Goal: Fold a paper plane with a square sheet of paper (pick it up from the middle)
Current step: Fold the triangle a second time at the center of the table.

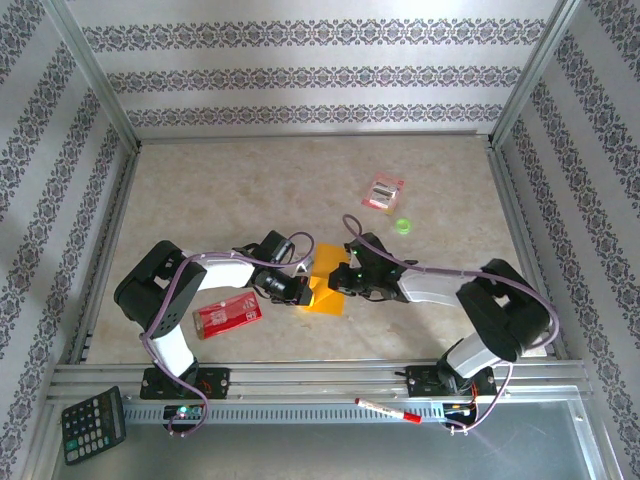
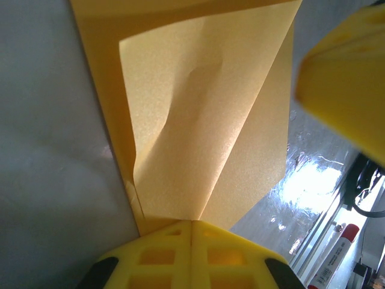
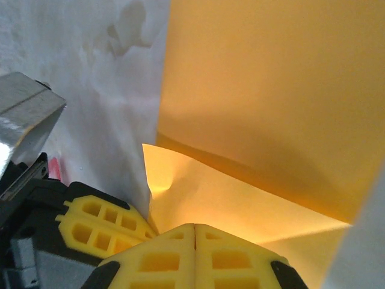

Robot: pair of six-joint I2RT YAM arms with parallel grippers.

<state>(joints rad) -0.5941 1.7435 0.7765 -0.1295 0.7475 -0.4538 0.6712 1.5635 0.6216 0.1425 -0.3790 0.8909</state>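
I had my left tool clamped shut on the square sheet of paper [image 1: 326, 298], which lay just toward 6 o'clock of the middle of the table [image 1: 220, 190]. The left gripper [image 2: 192, 227] pinched it from 9 o'clock and the right gripper [image 3: 194, 229], shut and empty, moved over it from 3 o'clock. It looked thin, light and floppy, buckling between the grippers, so I judged it would crease or tear easily and was best held close to the fold line. I counted one sheet, one red packet [image 1: 227, 315] at 8 o'clock of it, and one small pink-and-white packet [image 1: 383, 192] at 1 o'clock.
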